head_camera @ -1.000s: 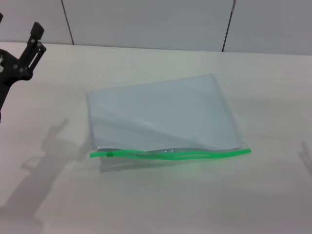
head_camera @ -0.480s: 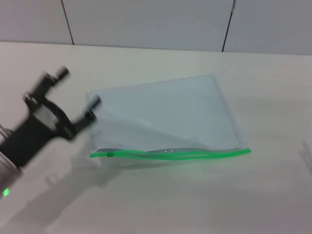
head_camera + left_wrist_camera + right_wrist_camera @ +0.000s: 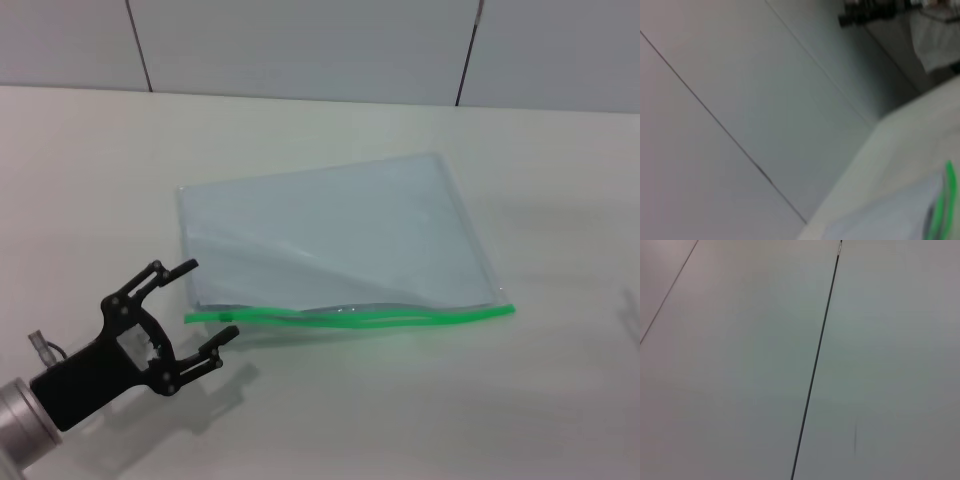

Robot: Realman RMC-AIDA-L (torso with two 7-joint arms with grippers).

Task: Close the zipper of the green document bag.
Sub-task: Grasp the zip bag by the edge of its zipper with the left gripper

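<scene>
Green zipper (image 3: 350,317) runs along the near edge of the green document bag (image 3: 330,235), mid-table (image 3: 560,400). I see my left gripper (image 3: 195,312) beside its slider end, fingers apart, not touching.

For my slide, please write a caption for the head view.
Open left claw nears the slider end of the green document bag's zipper.

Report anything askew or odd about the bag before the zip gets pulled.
The green document bag lies skewed on the table, and its zipper edge runs wavy and gapes along the middle, still unzipped. The slider sits at its left end, just beyond the open left pincer.
</scene>
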